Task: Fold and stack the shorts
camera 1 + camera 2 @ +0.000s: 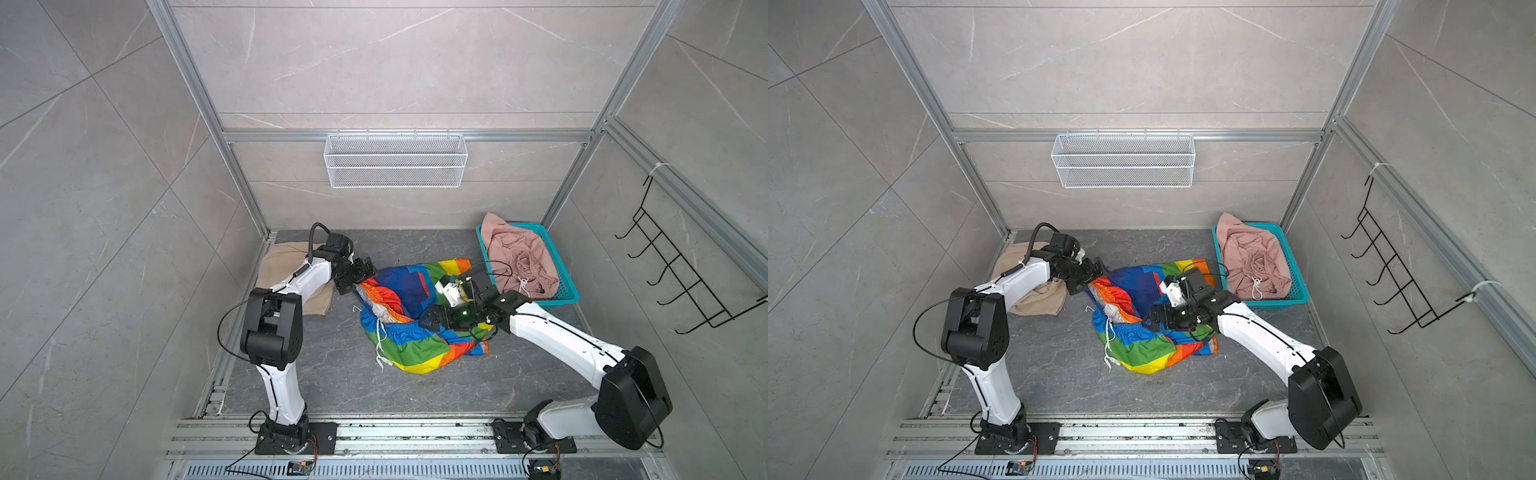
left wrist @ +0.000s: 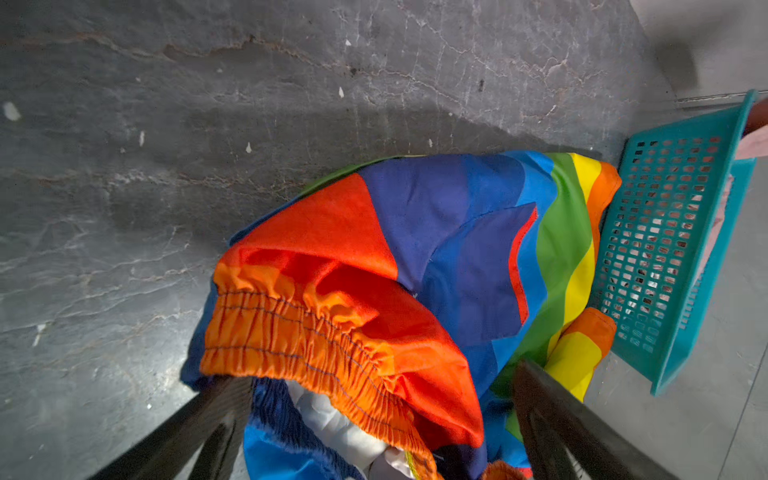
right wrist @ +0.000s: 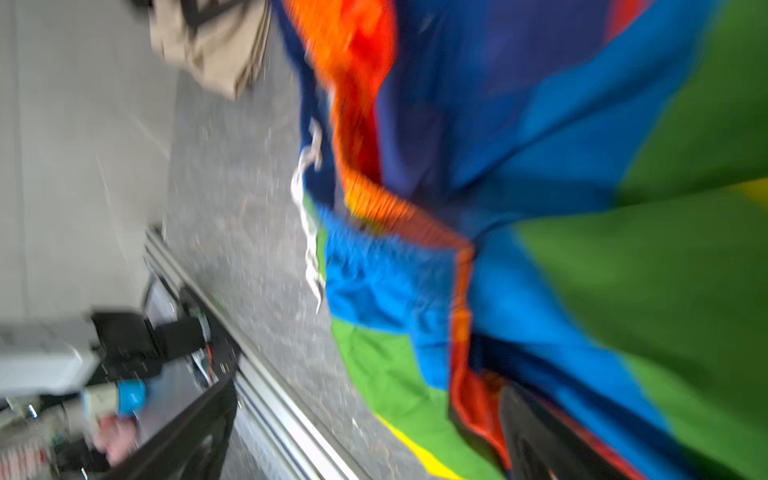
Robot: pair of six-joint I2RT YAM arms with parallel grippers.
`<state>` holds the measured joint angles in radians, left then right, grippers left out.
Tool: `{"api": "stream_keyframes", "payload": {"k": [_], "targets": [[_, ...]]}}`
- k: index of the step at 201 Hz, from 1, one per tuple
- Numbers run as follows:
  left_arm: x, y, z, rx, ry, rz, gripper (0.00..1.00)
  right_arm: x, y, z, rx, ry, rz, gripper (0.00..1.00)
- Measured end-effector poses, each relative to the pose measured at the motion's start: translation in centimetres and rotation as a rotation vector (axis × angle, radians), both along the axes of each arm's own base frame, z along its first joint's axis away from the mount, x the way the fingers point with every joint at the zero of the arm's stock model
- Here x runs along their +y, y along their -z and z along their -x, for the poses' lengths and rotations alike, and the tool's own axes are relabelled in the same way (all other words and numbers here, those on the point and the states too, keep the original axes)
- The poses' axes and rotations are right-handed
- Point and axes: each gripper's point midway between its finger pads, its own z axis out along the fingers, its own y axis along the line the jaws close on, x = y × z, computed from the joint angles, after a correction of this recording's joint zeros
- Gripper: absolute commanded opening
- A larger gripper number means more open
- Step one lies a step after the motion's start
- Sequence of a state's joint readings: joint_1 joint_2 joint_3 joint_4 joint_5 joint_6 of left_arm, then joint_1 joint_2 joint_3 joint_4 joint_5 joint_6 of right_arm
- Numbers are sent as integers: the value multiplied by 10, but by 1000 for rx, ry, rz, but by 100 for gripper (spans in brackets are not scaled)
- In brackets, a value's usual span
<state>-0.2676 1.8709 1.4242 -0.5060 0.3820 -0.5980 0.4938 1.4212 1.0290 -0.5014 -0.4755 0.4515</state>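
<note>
Left pincer point(image 1: 367, 266) point(image 2: 374, 382): jaws spread as wide as they go, nothing clamped. In my left wrist view its dark fingers point(image 2: 557, 428) straddle the orange elastic waistband point(image 2: 299, 328) of the rainbow shorts point(image 2: 457, 249); fabric sits between them, no pinch on it; I can't confirm contact from either top view.

Behind this pincer, partly under its forearm: beige shorts point(image 1: 282, 266) point(image 1: 1038, 299), lying fairly flat on the dark stone table point(image 1: 332, 382); they're on the side away from the rainbow pair and clear of it.

Straight ahead of the left pincer, between both pincers: rainbow shorts point(image 1: 415, 349) point(image 1: 1142, 353), crumpled, waist gaping upward, pale lining showing. The white drawstring point(image 1: 379, 345) trails from the waist onto the table, on the side toward the arm bases.

Right pincer point(image 1: 424, 322) point(image 1: 1148, 320) point(image 3: 365, 388): I read it as wide open too, holding nothing. It sits low over the rainbow shorts at the blue and green waistband part, tips pointing toward the left pincer. My right wrist view is blurred; fingers show well apart with striped cloth between them; touching or not, I can't tell.

Behind the right pincer, past its wrist: teal basket point(image 1: 565, 297) point(image 1: 1296, 297) point(image 2: 665, 249), just beside a leg hem of the rainbow shorts. The pink shorts point(image 1: 515, 257) point(image 1: 1250, 266) are bunched inside it, one corner draped over its far rim.
</note>
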Motion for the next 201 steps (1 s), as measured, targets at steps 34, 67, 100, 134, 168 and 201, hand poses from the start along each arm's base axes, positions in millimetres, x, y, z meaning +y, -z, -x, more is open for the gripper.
{"api": "stream_keyframes", "payload": {"k": [34, 67, 100, 134, 168, 201], "targets": [[-22, -37, 30, -56, 63, 66, 100, -6, 20, -29, 58, 77, -4, 91], [-25, -26, 62, -2, 75, 103, 100, 16, 55, -23, 135, 24, 19, 88], [-16, 8, 76, 94, 52, 83, 100, 43, 72, -12, 148, -58, 38, 78], [-16, 12, 76, 105, 44, 89, 100, 47, 85, -16, 147, -70, 49, 35], [-23, 26, 63, 125, 48, 102, 100, 52, 82, -49, 129, -42, 79, 0], [-35, 52, 31, 171, 49, 97, 100, 45, 44, -129, 51, 65, 54, 0]]}}
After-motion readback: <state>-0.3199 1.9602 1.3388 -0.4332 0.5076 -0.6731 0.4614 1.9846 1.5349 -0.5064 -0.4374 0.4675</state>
